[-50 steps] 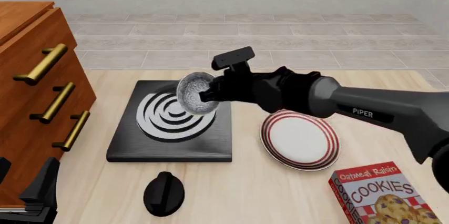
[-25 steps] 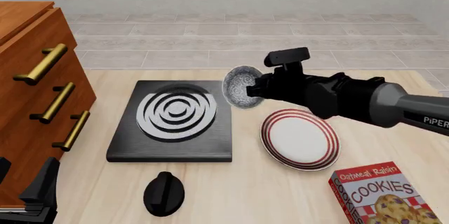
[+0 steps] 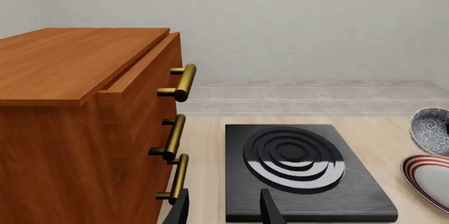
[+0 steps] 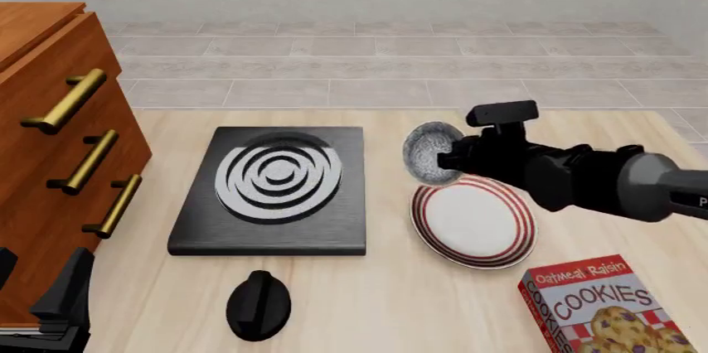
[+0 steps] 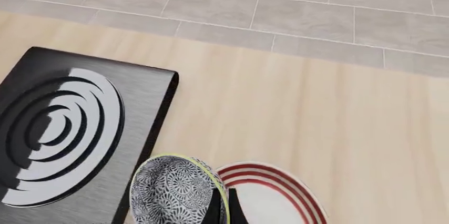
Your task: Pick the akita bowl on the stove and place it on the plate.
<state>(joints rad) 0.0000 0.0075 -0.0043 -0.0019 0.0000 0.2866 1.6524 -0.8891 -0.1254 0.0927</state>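
The akita bowl [image 4: 429, 152] hangs tipped on its side in the air, its speckled inside facing left, and my right gripper [image 4: 452, 159] is shut on its rim. It hovers over the far-left edge of the red-ringed plate [image 4: 473, 219]. In the right wrist view the bowl [image 5: 175, 190] sits beside the plate [image 5: 270, 195], with the gripper [image 5: 223, 211] pinched on its rim. The stove [image 4: 277, 187] lies bare to the left. My left gripper [image 3: 223, 211] rests low at the near left, open and holding nothing; the bowl [image 3: 431, 129] shows at that view's edge.
A wooden drawer cabinet [image 4: 61, 146] with brass handles stands along the left side. The black knob [image 4: 259, 303] lies on the table in front of the stove. A cookies box [image 4: 603, 303] stands at the near right, close to the plate.
My right gripper has carried the bowl rightward from above the stove to over the plate's far-left edge, and slightly lower. The left arm has stayed still.
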